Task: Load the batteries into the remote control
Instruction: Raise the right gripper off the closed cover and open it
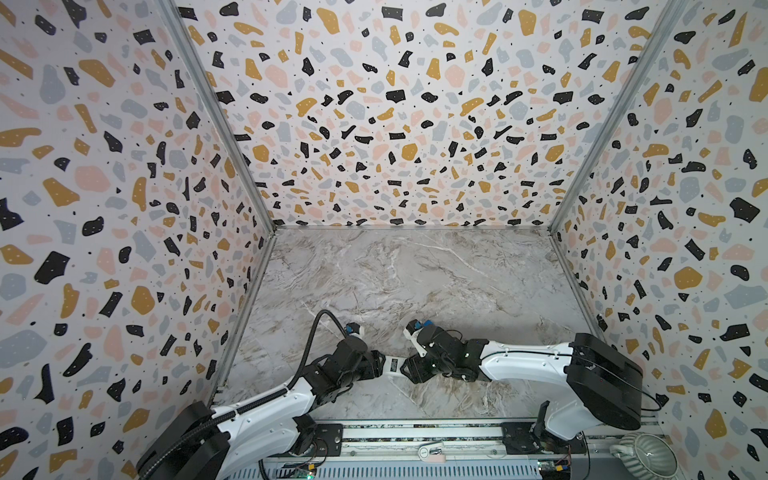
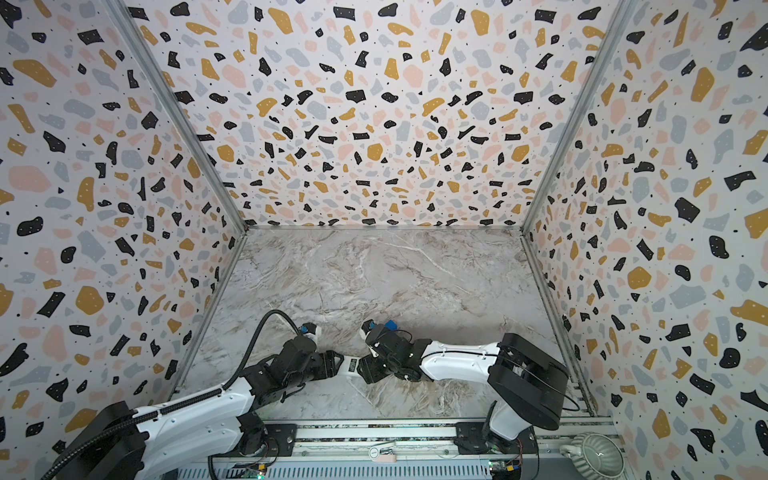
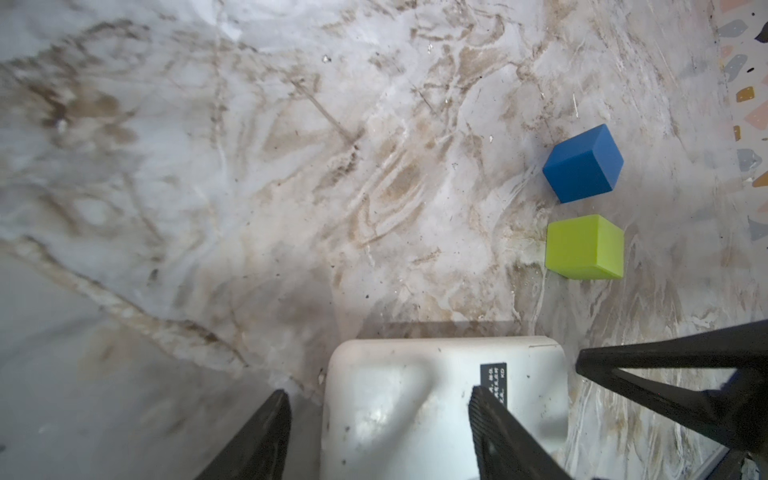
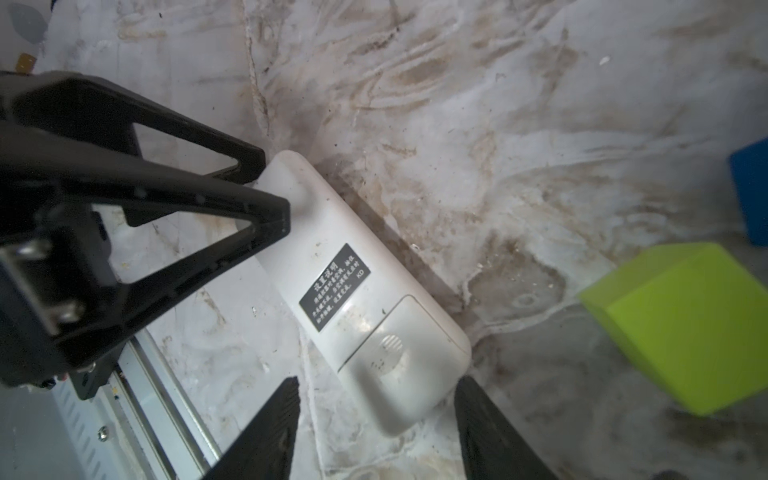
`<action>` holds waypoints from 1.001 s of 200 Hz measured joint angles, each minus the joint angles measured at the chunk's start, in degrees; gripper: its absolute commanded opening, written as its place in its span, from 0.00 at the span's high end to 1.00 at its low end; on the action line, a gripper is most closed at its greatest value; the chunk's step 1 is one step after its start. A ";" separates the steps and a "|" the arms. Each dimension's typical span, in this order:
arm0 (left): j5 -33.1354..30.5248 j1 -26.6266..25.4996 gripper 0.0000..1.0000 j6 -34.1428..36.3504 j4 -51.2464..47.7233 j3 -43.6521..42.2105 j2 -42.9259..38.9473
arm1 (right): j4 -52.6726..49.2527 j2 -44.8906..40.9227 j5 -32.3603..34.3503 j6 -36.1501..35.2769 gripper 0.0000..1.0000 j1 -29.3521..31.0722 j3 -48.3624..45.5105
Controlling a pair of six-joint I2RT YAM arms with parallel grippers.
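- Black prongs of the left gripper (image 3: 378, 390) fill the near edge of the left wrist view. They stand apart: one is clear of the remote control (image 3: 415, 395) with bare table between, and the other passes over its white back. Nothing is clamped.
- The right gripper (image 4: 378, 380) is spread too, with its jaws on either side of the remote control's (image 4: 353, 282) rounded end. A gap shows on each side, so it is not gripping.
- The remote control (image 1: 392, 365) lies flat on the table, white back up, with its black label showing and its battery lid seated flush. In both top views it sits near the front middle, between the two grippers (image 2: 351, 366).
- The left arm (image 1: 266, 411) reaches in diagonally from the front left, its forearm low over the table.
- The right arm (image 1: 523, 361) comes from the front right, its forearm almost level and pointing across.
- The grippers face each other at opposite ends of the remote control.
- A blue cube (image 3: 582, 164) and a green cube (image 3: 584, 247) stand near each other without touching, off to one side of the remote control.
- The table (image 1: 415, 282) is grey-brown marble pattern, scuffed and speckled.
- Three walls (image 1: 374, 104) carry black, ochre, pink and grey flecks.
- A metal rail (image 1: 415, 432) runs along the front, with a ribbed pale pot (image 1: 644, 457) at its right end.
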 measured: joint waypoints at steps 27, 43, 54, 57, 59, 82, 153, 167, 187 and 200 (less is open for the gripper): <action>-0.37 1.09 0.21 0.37 -2.16 0.72 -0.76 | -0.94 -1.90 0.76 -2.03 0.24 0.00 0.02; -0.42 1.99 0.19 1.03 -3.39 1.77 -1.05 | -1.84 -2.80 1.42 -3.76 0.21 0.00 0.02; -0.15 3.02 0.19 1.38 -3.76 2.56 -1.14 | -2.54 -3.41 2.03 -5.64 0.18 0.09 0.02; 0.02 3.21 0.18 1.44 -3.80 2.71 -1.20 | -2.64 -3.56 2.10 -6.16 0.17 0.11 0.02; 0.13 3.54 0.18 1.46 -3.74 2.78 -1.27 | -2.78 -3.67 2.23 -6.47 0.16 0.15 0.02; 1.55 6.38 0.17 1.62 -3.72 2.97 -2.54 | -3.04 -5.38 2.27 -11.65 0.12 0.66 0.02; 3.98 11.47 0.16 2.80 -5.22 4.74 -4.00 | -0.39 -5.40 -1.51 -30.10 0.05 1.90 0.48; 4.39 11.93 0.16 2.91 -5.55 4.87 -4.09 | -0.39 -3.63 -2.08 -32.87 0.04 1.77 1.07; 4.83 12.07 0.16 2.89 -6.25 4.85 -5.05 | -0.39 -1.51 -2.91 -35.80 0.04 1.01 1.44; 4.87 12.15 0.16 2.84 -6.23 4.83 -5.97 | -0.50 -0.11 -3.15 -37.44 0.04 0.55 1.68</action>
